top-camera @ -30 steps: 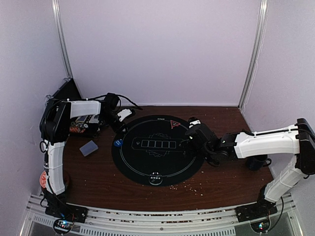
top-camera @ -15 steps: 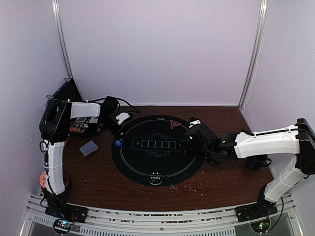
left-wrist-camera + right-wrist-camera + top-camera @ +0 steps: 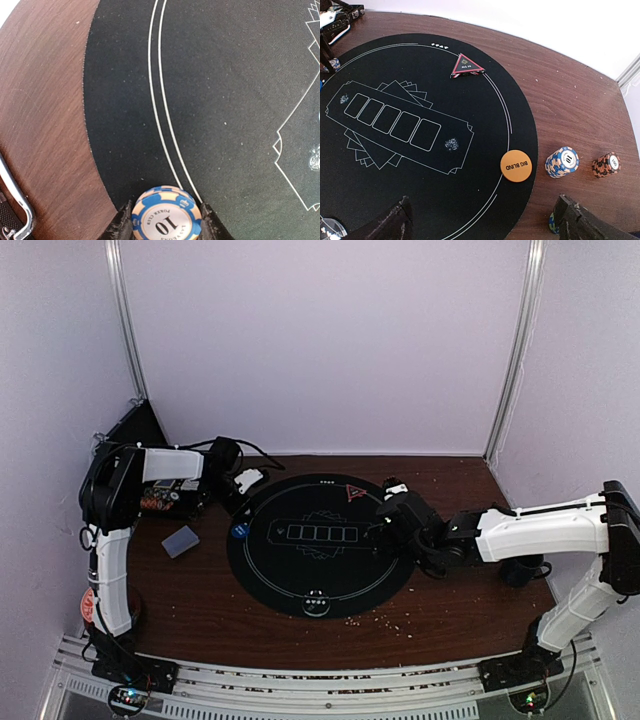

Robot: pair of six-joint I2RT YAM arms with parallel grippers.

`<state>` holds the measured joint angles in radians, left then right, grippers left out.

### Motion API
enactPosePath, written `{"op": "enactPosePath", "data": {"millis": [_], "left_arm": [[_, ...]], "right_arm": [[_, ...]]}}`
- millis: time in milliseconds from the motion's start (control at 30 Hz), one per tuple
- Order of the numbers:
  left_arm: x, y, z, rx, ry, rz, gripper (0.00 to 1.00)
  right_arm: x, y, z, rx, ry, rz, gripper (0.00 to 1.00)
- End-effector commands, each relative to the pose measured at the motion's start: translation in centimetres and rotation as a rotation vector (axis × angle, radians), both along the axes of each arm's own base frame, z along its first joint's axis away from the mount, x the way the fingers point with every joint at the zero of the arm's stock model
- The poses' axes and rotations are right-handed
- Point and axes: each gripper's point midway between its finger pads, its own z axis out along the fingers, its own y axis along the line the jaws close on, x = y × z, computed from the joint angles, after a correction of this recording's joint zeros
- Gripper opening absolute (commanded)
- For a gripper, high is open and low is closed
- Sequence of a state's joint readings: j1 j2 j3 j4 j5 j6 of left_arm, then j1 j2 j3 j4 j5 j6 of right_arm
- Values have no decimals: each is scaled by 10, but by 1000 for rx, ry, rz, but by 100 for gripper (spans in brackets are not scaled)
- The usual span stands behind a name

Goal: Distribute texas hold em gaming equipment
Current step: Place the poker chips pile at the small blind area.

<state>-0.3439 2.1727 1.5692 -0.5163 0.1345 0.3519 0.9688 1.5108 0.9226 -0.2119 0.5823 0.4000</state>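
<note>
Left arm [image 3: 170, 462] folded up at the table's far-left corner, forearm level and reaching toward the centre. Left gripper [image 3: 165, 231] points down, jaws pinched around a stack of poker chips [image 3: 166, 212]. Right arm [image 3: 545, 525] stretched low from the right edge inward. Right gripper [image 3: 482, 225] spread wide, nothing between its fingers.

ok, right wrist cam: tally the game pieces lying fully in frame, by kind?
Chip stacks: 2 (blue-white stack, orange-black stack)
Triangle marker: 1
Orange button: 1
Total: 4
</note>
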Motion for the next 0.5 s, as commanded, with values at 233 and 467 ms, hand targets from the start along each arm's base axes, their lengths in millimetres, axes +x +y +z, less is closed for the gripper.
{"op": "enactPosePath", "data": {"millis": [233,467], "left_arm": [[-8,14,-3,36,5,35,14],[-9,15,0,38,-1,41,28]], "right_arm": [[1,-6,0,-12,-13,-30,100],[1,-6,0,-12,-13,-30,100]]}}
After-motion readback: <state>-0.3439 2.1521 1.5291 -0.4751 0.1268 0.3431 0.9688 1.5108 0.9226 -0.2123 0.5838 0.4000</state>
